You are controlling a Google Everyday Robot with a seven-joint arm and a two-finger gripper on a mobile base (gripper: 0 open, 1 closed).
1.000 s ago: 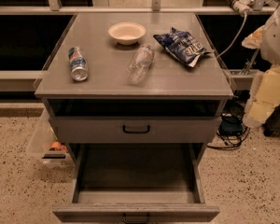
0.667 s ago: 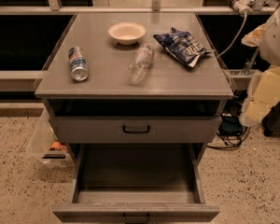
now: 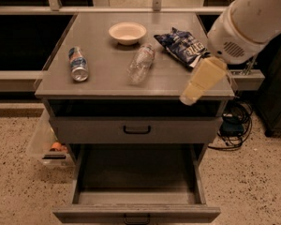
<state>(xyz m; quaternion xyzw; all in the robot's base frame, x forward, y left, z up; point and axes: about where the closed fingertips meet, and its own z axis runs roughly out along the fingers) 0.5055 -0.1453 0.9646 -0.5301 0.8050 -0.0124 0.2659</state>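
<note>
My gripper (image 3: 189, 97) hangs from the white arm (image 3: 246, 25) that reaches in from the upper right. It is over the front right corner of the grey cabinet top (image 3: 103, 81), pointing down and to the left. Nearest to it is a blue chip bag (image 3: 180, 45), lying just behind it. A clear plastic bottle (image 3: 140, 63) lies on its side in the middle of the top. Behind the bottle stands a cream bowl (image 3: 127, 33), and a drinks can (image 3: 78, 63) lies on its side at the left. Nothing shows in the gripper.
The upper drawer (image 3: 136, 130) is closed. The bottom drawer (image 3: 136, 191) is pulled out towards me and shows nothing inside. A clear plastic bin (image 3: 44, 146) sits on the floor at the cabinet's left, and black cables (image 3: 232, 125) lie at its right.
The arm has swung in from the right edge, and the gripper now hangs over the cabinet's front right corner. The things on top have not moved.
</note>
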